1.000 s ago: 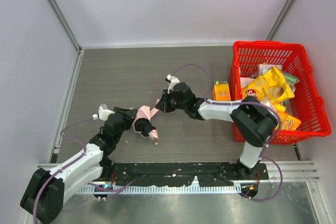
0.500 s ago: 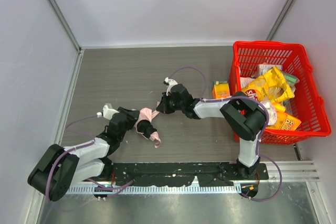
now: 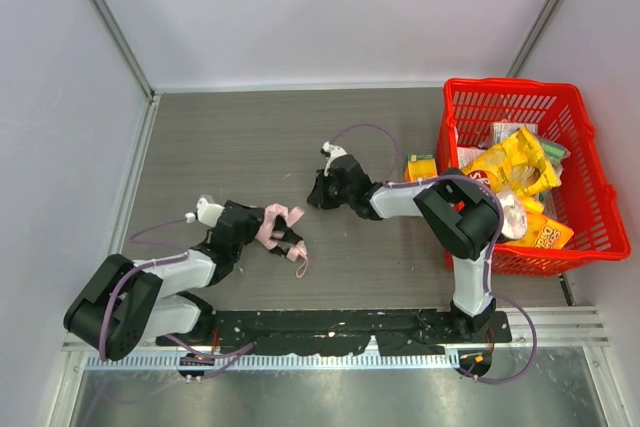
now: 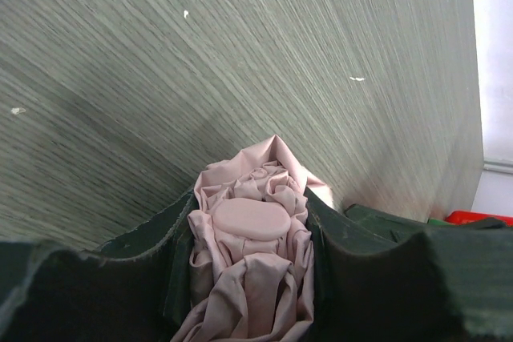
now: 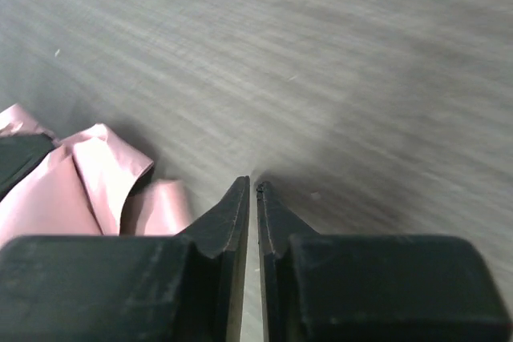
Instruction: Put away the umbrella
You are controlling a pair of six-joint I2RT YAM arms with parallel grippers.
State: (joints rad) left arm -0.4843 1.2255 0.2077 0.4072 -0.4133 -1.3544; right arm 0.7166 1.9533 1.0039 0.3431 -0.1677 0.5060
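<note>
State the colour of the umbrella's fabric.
The umbrella fabric is pale pink, clearest in the left wrist view.

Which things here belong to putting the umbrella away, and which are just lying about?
Job: umbrella, clamped in the left gripper; right gripper, shut and empty.
Lying about: red basket; yellow snack bag in it; small carton beside it.

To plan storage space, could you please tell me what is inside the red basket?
The red basket holds a yellow snack bag atop other packets. What lies beneath them, and behind the right arm, is covered.
</note>
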